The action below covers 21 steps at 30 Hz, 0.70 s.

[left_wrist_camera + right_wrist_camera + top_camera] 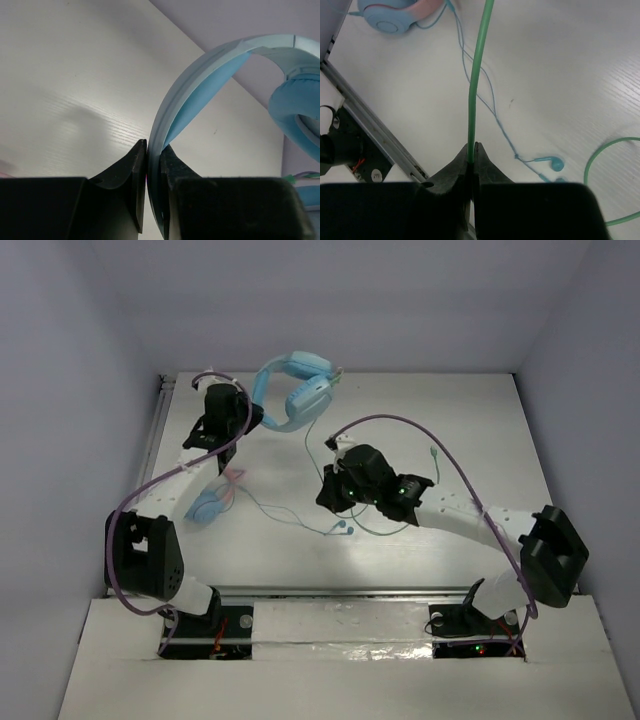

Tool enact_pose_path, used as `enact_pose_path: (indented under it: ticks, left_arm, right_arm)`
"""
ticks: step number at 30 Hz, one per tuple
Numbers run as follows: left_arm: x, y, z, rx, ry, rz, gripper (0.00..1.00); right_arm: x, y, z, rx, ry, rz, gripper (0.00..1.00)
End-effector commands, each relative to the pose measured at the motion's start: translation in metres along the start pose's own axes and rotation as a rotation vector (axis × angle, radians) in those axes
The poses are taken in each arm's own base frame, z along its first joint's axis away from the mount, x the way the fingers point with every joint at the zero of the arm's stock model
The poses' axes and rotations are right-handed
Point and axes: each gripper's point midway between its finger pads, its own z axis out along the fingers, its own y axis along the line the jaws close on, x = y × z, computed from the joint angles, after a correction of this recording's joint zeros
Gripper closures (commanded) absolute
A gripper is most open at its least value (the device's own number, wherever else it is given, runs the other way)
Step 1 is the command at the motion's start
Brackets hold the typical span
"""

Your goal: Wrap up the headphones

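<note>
The light blue headphones [295,388] are at the back of the table, held up off it. My left gripper [154,145] is shut on their headband [200,70], which arches up to a padded ear cup [300,110]; from above this gripper [255,412] is at the band's left end. The thin green cable [308,438] hangs from the ear cups toward my right gripper [335,452]. In the right wrist view that gripper [472,146] is shut on the green cable [479,65], which runs straight up from its tips. More cable loops at the right [600,155].
Blue headphones with a pink headband [210,502] lie beside the left arm, also visible from the right wrist [395,15]. Small earbuds [345,530] on a thin pale wire [490,95] lie mid-table. A metal rail [375,132] marks the near table edge.
</note>
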Motion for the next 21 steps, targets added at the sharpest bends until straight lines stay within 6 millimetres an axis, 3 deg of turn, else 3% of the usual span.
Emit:
enact_pose_path:
  ticks: [1,2,5,6,8,9,16,21]
  left_arm:
    - [-0.029,-0.057,-0.011,0.08,-0.177,0.08,1.0]
    - [-0.029,-0.062,-0.011,0.068,-0.178,0.111,1.0]
    - [-0.013,-0.049,-0.006,-0.021,-0.147,0.247,1.0]
    - [-0.005,-0.045,-0.005,-0.038,-0.126,0.28,1.0]
    - [0.008,-0.045,-0.006,-0.036,-0.086,0.351,1.0]
    - [0.018,-0.033,-0.005,-0.074,-0.039,0.38,1.0]
    - [0.064,-0.026,-0.029,-0.016,0.218,0.607,1.0]
    - [0.073,-0.022,-0.05,0.001,0.318,0.766,1.0]
  right_arm:
    - [-0.009,0.014,-0.011,0.044,0.013,-0.077,1.0]
    - [-0.011,0.016,-0.016,0.065,0.035,-0.1,1.0]
    - [-0.012,0.016,-0.034,0.117,0.071,-0.161,1.0]
    - [-0.025,0.024,-0.045,0.098,0.043,-0.165,1.0]
    - [-0.026,0.028,-0.058,0.083,0.062,-0.195,1.0]
    - [-0.036,0.034,-0.065,0.071,0.048,-0.204,1.0]
    - [-0.051,0.019,-0.076,0.18,0.079,-0.302,1.0]
    - [-0.067,0.018,-0.082,0.22,0.059,-0.335,1.0]
